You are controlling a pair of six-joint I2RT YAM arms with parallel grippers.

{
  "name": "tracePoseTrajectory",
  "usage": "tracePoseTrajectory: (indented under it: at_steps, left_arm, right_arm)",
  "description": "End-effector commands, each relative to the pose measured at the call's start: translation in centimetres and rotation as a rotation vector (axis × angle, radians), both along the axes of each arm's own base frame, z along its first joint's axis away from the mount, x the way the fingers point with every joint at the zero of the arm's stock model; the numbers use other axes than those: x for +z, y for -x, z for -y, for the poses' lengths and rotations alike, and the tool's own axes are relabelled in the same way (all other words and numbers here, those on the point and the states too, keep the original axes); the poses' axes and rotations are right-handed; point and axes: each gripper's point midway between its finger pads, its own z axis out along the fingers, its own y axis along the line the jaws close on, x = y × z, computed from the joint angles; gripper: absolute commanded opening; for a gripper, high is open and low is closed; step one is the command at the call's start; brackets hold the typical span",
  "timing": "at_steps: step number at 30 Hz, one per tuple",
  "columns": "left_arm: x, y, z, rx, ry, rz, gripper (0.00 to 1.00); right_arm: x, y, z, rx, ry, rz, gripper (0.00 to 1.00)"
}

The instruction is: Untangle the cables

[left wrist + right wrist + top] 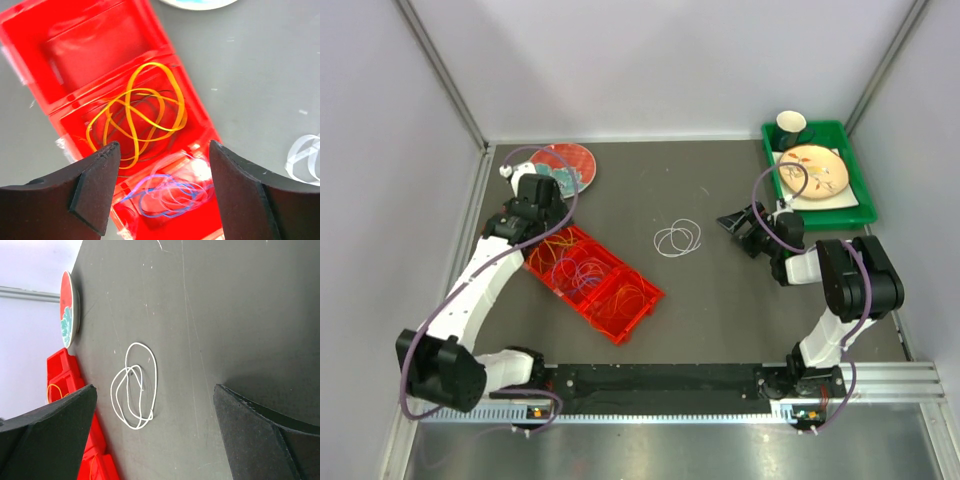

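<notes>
A white cable loop [677, 239] lies alone on the dark table; the right wrist view shows it [134, 386] ahead of the open, empty right gripper [155, 435], which sits to its right [740, 222]. A red compartment box [592, 281] holds the other cables. In the left wrist view, tangled yellow and orange loops with a dark one [137, 115] fill the middle compartment and blue, white and pinkish loops [172, 195] fill the nearer one. The left gripper [162, 192] is open and empty, hovering over the box [535, 200].
A red patterned plate [570, 165] lies at the back left. A green tray [860, 205] at the back right holds a tan plate [813, 172] and a dark cup [791, 124]. Grey walls enclose the table.
</notes>
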Motion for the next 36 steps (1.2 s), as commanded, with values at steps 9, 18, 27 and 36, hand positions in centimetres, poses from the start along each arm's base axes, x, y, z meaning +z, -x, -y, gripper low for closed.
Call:
tracePoseTrajectory:
  at_steps: [9,18,27,36]
  left_arm:
    - [4.3,-0.3,8.5,-0.306,0.117,0.125,0.67]
    - [2.2,-1.1,18.7,-0.538,0.098,0.082,0.59]
    - [-1.4,-3.8,26.3,-0.651,0.097,-0.014,0.52]
    - [-6.1,-6.5,32.4,-0.696,0.043,-0.115,0.47]
  right_arm:
    - [0.4,-0.3,0.2,0.001,-0.004,0.032,0.99]
    - [0.5,-0.3,0.2,-0.001,-0.006,0.035,0.99]
    - [0.4,-0.3,0.3,-0.002,-0.005,0.034,0.99]
    - [0.4,-0.4,0.5,-0.007,-0.022,0.035,0.99]
